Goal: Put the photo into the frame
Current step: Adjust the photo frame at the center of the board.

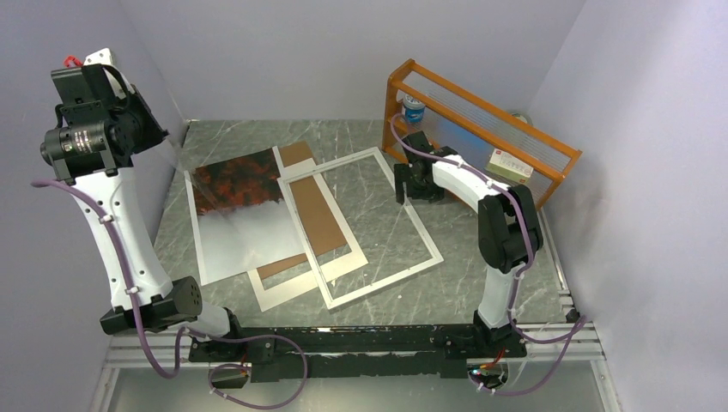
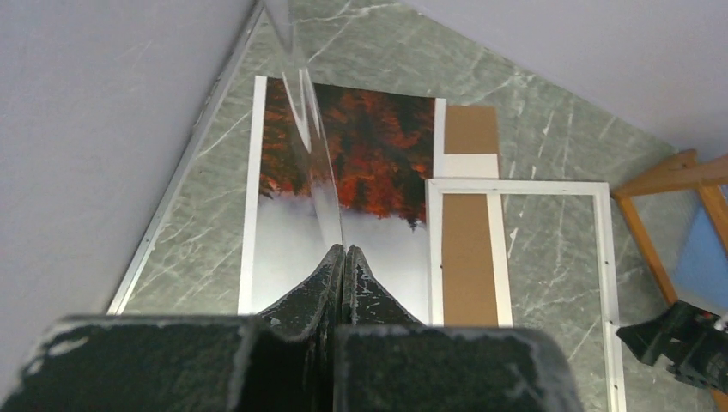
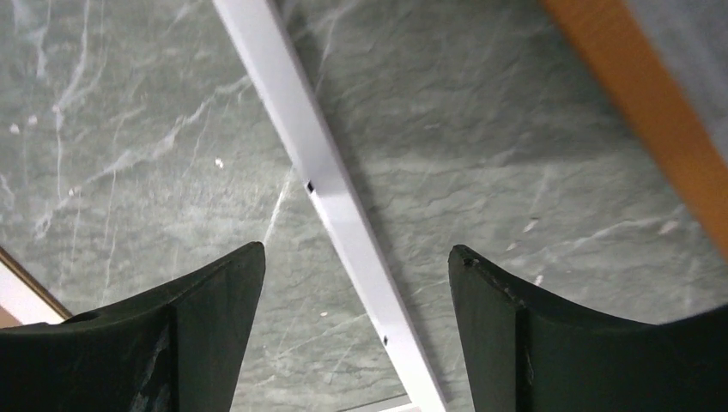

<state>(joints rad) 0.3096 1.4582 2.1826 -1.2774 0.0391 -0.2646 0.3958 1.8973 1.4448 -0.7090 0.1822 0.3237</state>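
The photo [image 1: 236, 215] lies flat on the table at the left, red foliage at the far end, pale grey near me; it also shows in the left wrist view [image 2: 378, 146]. To its right lies the white frame [image 1: 386, 281], overlapping a brown backing board [image 1: 318, 215]. My left gripper [image 2: 343, 249] is raised high over the left side and shut on the edge of a clear sheet [image 2: 318, 163], which stands up over the photo. My right gripper [image 3: 356, 251] hangs open just above the frame's right border [image 3: 318, 172], one finger on each side of it, not touching.
An orange wooden rack [image 1: 481, 120] stands at the back right, holding a small can [image 1: 414, 109] and a box [image 1: 513, 163]. A white mat [image 1: 283, 287] lies on top of the backing board. Grey walls close in on the left, back and right.
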